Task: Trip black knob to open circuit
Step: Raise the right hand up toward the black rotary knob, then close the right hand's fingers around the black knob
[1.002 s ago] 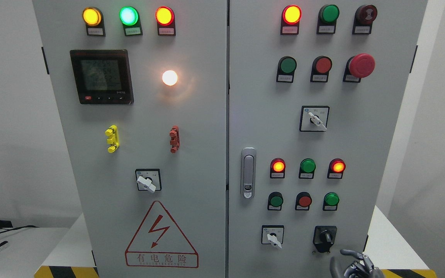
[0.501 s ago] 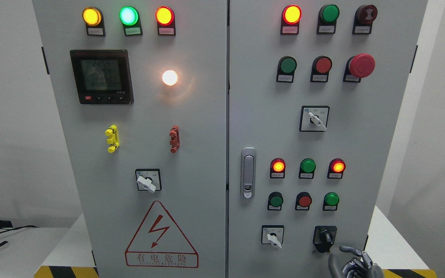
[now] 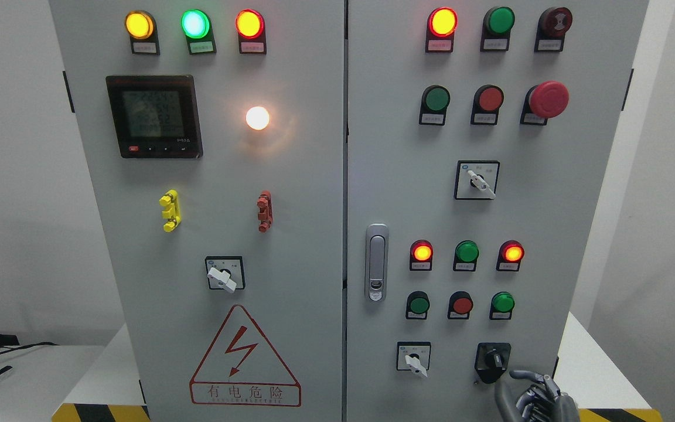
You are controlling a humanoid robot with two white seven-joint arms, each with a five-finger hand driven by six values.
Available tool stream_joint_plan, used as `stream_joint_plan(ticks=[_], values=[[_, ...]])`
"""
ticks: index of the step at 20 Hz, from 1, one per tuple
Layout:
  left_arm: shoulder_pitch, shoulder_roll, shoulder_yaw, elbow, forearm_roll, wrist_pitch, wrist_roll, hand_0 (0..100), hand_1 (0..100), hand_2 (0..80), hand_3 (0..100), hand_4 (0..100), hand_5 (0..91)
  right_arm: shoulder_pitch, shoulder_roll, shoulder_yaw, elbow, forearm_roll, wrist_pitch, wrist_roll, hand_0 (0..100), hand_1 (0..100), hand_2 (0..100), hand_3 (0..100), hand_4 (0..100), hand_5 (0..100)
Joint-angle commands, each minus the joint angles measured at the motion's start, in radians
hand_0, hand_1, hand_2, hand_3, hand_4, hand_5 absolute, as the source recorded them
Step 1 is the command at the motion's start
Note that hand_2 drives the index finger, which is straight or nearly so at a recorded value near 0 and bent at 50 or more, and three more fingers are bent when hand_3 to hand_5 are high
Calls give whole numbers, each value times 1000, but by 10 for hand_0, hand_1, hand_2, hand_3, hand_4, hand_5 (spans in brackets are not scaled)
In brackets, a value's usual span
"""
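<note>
The black knob sits on its black square plate at the lower right of the grey cabinet's right door. My right hand comes up from the bottom edge at the right, just below and right of the knob. Its fingers are spread and hold nothing; the nearest fingertip is close to the knob's plate but apart from it. My left arm does not show.
A white selector switch is left of the black knob, with coloured buttons and lit lamps above. A door latch is at the seam. A red emergency stop is upper right. The cabinet stands on a white table.
My right hand has risen a little from the bottom edge toward the black knob. The knob and the lamps look the same.
</note>
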Motion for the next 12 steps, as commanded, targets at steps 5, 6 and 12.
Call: stream_joint_plan(ticks=[5, 6, 12], values=[[0, -1, 0, 0, 5, 0, 0, 120, 389, 0, 0, 0, 0, -11, 0, 2, 13, 0, 4, 5, 314, 601, 473, 898, 974, 1000], [0, 1, 0, 0, 5, 0, 0, 120, 389, 0, 0, 0, 0, -11, 0, 4, 13, 0, 4, 8, 320, 599, 475, 901, 976, 1000], [0, -1, 0, 0, 5, 0, 0, 120, 389, 0, 0, 0, 0, -11, 1, 7, 11, 0, 4, 13, 332, 592, 480, 907, 981, 1000]])
